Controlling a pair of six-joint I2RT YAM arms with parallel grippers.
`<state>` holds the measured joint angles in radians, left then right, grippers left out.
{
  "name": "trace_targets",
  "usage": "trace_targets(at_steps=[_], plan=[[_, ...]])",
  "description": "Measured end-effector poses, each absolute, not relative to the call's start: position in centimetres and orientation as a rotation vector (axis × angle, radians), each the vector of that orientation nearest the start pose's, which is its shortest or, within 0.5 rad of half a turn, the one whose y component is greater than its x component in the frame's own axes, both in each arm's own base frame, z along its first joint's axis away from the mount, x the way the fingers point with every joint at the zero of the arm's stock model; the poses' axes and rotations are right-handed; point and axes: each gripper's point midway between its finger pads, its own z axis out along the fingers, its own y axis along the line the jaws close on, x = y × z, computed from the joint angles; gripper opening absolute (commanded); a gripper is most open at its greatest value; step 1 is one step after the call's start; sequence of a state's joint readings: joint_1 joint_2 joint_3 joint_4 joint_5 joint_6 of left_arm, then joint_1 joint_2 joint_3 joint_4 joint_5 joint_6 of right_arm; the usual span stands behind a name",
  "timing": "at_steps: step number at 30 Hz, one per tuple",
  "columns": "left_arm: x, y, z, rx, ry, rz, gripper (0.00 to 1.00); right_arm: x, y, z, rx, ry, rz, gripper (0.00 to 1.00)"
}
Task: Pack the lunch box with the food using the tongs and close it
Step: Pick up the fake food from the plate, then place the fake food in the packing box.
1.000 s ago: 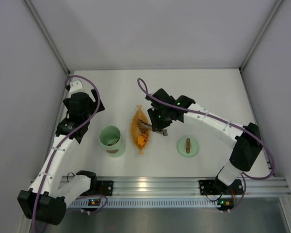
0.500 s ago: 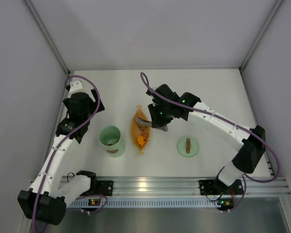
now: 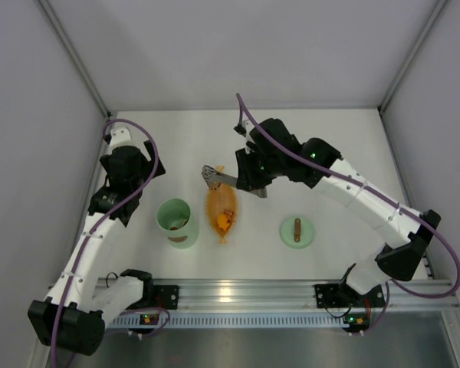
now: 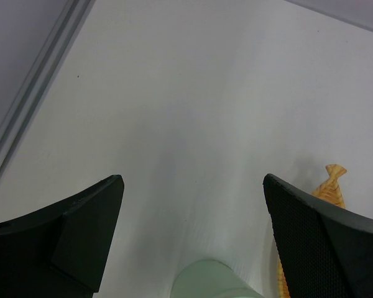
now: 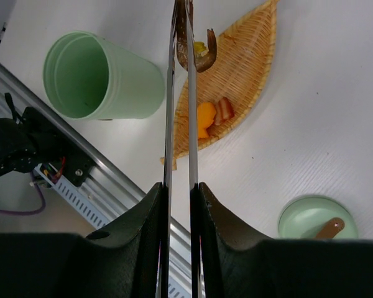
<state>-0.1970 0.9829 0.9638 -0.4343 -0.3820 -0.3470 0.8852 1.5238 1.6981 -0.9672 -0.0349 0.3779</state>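
Tongs (image 3: 224, 178) have lifted up, brown chunk (image 5: 199, 54) pinched; I've got R claw (image 5: 179, 194) clenched on them. Lunch box (image 3: 175, 221) lies left of claw, past the tips.

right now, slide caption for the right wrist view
Tongs in the right gripper pinch a brown food chunk near the open lunch box

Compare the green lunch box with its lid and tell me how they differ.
The lunch box is a tall open cylinder; the lid is a flat disc. The lunch box stands left of the orange dish; the lid lies to its right. The lid carries a short brown bar handle; the lunch box has one on its side. Both are pale green and round.
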Motion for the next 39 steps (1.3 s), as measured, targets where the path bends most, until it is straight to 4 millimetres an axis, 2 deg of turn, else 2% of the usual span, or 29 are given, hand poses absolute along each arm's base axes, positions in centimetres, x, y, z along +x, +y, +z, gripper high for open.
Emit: trace_targets(at_steps=[5,14,19,23,33,39], plan=[[32.4,-1.1,24.7,-0.386,1.952,0.037,0.99,20.9,32.5,30.1,-0.675,2.314,0.704,0.18],[32.4,-1.1,24.7,-0.386,1.952,0.036,0.99,15.5,35.6,33.4,-0.807,2.227,0.836,0.18],[32.4,-1.1,24.7,-0.386,1.953,0.037,0.99,13.4,36.5,33.3,-0.853,2.225,0.859,0.18],[32.4,-1.1,24.7,-0.386,1.953,0.037,0.99,12.6,36.8,33.0,-0.866,2.229,0.859,0.18],[32.4,-1.1,24.7,-0.386,1.953,0.037,0.99,12.7,37.4,30.7,-0.874,2.283,0.814,0.22],[32.4,-1.1,24.7,-0.386,1.953,0.037,0.99,12.8,37.7,30.3,-0.877,2.292,0.805,0.25]])
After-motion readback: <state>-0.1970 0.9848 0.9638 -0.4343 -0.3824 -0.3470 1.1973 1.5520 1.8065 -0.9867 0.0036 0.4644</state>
